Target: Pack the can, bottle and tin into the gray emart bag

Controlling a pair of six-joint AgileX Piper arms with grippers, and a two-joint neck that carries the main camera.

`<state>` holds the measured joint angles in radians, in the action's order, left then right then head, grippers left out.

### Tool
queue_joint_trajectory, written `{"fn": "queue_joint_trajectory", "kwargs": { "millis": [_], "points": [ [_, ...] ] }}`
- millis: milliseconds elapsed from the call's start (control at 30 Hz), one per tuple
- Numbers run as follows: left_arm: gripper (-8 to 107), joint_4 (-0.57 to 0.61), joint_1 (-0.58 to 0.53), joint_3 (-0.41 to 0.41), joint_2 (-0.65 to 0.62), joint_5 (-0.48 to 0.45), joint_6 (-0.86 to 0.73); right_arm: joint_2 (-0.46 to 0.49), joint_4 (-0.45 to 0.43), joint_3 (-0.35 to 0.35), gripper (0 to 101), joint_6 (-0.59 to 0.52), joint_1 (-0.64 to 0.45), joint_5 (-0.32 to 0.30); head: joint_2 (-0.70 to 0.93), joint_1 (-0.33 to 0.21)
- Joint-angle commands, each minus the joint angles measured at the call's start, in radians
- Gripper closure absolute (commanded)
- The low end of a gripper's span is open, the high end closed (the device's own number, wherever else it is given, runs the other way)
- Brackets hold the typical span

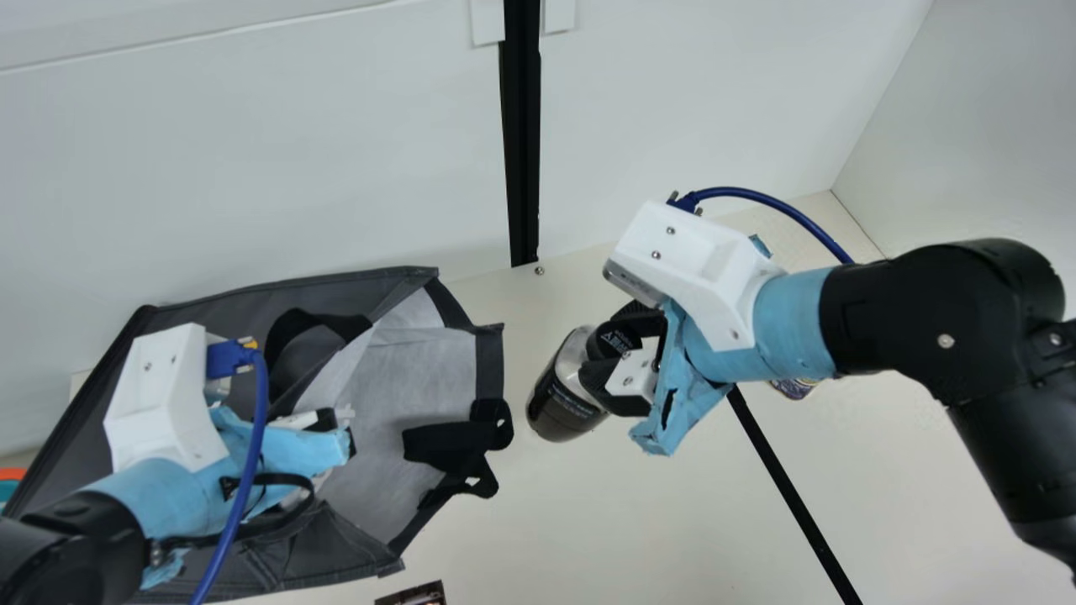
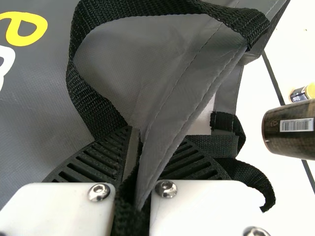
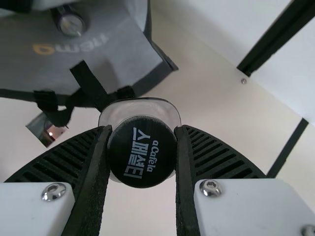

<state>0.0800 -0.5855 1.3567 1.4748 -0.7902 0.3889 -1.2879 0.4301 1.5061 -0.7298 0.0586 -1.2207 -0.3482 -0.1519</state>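
Right gripper (image 3: 142, 130) is clamping the bottle (image 1: 561, 405) by its cap (image 3: 141, 151), base slanting outward, bag (image 1: 490, 361) lying leftward. Left gripper (image 2: 137, 132) is pinching bag fabric.

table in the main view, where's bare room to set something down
Widest: the table below the bottle, from the open end of the gray bag to the black strip; more right of it, below the right arm. Crowded: the left, where the left arm overhangs the bag, and around the bottle in the right fingers.

The cream table (image 1: 656, 512) bears bag (image 1: 286, 563), container (image 1: 794, 387), dark object (image 1: 412, 595).
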Motion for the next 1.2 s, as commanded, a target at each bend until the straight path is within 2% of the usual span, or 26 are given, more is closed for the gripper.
{"fn": "queue_joint_trajectory", "kwargs": {
  "millis": [0, 600, 1167],
  "points": [
    [89, 0.0, 0.0, 0.0, 0.0, 0.0, 0.0, 0.001, 0.041, -0.003, 101, -0.018, -0.007, 0.003, -0.001, -0.023],
    [89, 0.0, 0.0, 0.0, 0.0, 0.0, 0.0, 0.014, 0.244, -0.045, 101, -0.091, -0.014, 0.062, -0.001, -0.023],
    [89, 0.0, 0.0, 0.0, 0.0, 0.0, 0.0, -0.006, 0.307, -0.082, 101, -0.103, 0.043, 0.151, -0.001, -0.023]
  ]
}}
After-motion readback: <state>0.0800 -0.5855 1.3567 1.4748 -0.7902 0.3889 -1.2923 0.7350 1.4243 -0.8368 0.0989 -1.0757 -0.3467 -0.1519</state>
